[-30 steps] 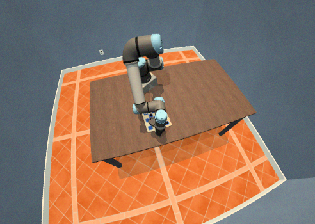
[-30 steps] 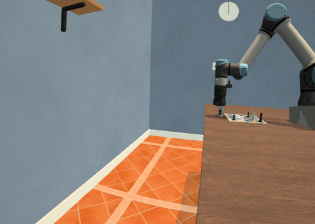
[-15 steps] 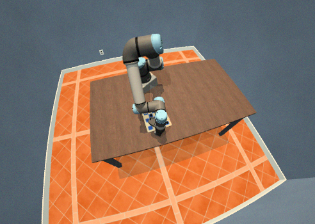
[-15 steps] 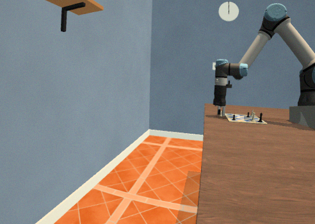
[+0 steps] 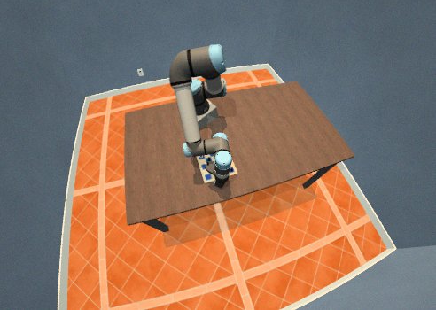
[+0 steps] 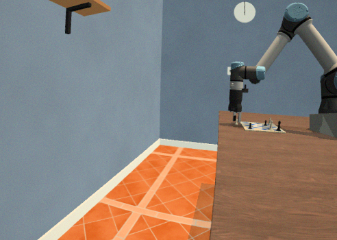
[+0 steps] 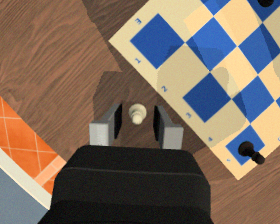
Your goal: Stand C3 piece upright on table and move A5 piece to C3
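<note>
A small white piece (image 7: 138, 113) stands upright on the wooden table, just off the side edge of the blue-and-cream board (image 7: 224, 56). My gripper (image 7: 137, 115) is low over it and open, with a finger on each side of the piece and a gap on both sides. In the exterior view the gripper (image 6: 236, 118) points straight down beside the board's (image 6: 262, 126) near-left edge. Some square labels can be read in the wrist view.
On the board the exterior view shows black pieces (image 6: 250, 125) (image 6: 279, 125) and a white piece (image 6: 270, 124), all upright. The table edge and the orange floor (image 7: 18, 143) lie close on the gripper's left. The arm's base (image 6: 323, 121) stands behind the board.
</note>
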### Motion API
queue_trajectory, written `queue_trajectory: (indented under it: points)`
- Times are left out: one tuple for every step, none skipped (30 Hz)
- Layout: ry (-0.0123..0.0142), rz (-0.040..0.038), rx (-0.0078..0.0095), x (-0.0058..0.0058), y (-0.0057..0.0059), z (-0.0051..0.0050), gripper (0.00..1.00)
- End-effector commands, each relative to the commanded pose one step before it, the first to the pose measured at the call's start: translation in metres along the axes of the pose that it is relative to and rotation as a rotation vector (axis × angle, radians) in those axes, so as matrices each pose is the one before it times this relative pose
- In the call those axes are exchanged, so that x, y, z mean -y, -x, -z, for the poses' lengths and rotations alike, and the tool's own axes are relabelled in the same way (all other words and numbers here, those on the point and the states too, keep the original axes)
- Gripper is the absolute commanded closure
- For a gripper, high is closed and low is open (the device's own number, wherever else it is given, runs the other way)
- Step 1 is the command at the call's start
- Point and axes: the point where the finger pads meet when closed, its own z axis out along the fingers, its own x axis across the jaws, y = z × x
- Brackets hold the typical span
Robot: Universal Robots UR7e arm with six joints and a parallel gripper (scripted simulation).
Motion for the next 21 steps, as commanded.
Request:
queue_trajectory:
  points:
    - [0.00196, -0.00016, 0.00277, -0.00056, 0.00083, 0.01743, 0.32]
    - [0.0, 0.0, 0.0, 0.0, 0.0, 0.00513, 0.32]
    - [0.0, 0.0, 0.0, 0.0, 0.0, 0.00537, 0.32]
    - [0.0, 0.0, 0.0, 0.0, 0.0, 0.00553, 0.32]
    - [0.0, 0.0, 0.0, 0.0, 0.0, 0.0056, 0.32]
    - [0.0, 0.0, 0.0, 0.0, 0.0, 0.00557, 0.32]
    - [0.0, 0.0, 0.0, 0.0, 0.0, 0.0, 0.32]
    - [0.0, 0.0, 0.0, 0.0, 0.0, 0.0, 0.32]
    - [0.0, 0.0, 0.0, 0.0, 0.0, 0.00544, 0.32]
    - [0.0, 0.0, 0.0, 0.0, 0.0, 0.00521, 0.32]
    - [0.0, 0.0, 0.0, 0.0, 0.0, 0.00489, 0.32]
    - [0.0, 0.0, 0.0, 0.0, 0.0, 0.00448, 0.32]
    - [0.0, 0.0, 0.0, 0.0, 0.0, 0.00399, 0.32]
    - [0.0, 0.0, 0.0, 0.0, 0.0, 0.00343, 0.32]
    - [0.0, 0.0, 0.0, 0.0, 0.0, 0.00283, 0.32]
    - [0.0, 0.0, 0.0, 0.0, 0.0, 0.00223, 0.32]
    - [0.0, 0.0, 0.0, 0.0, 0.0, 0.00162, 0.32]
    - [0.0, 0.0, 0.0, 0.0, 0.0, 0.00106, 0.32]
    - [0.0, 0.0, 0.0, 0.0, 0.0, 0.00059, 0.32]
    - [0.0, 0.0, 0.0, 0.0, 0.0, 0.00023, 0.32]
    - [0.0, 0.0, 0.0, 0.0, 0.0, 0.00004, 0.32]
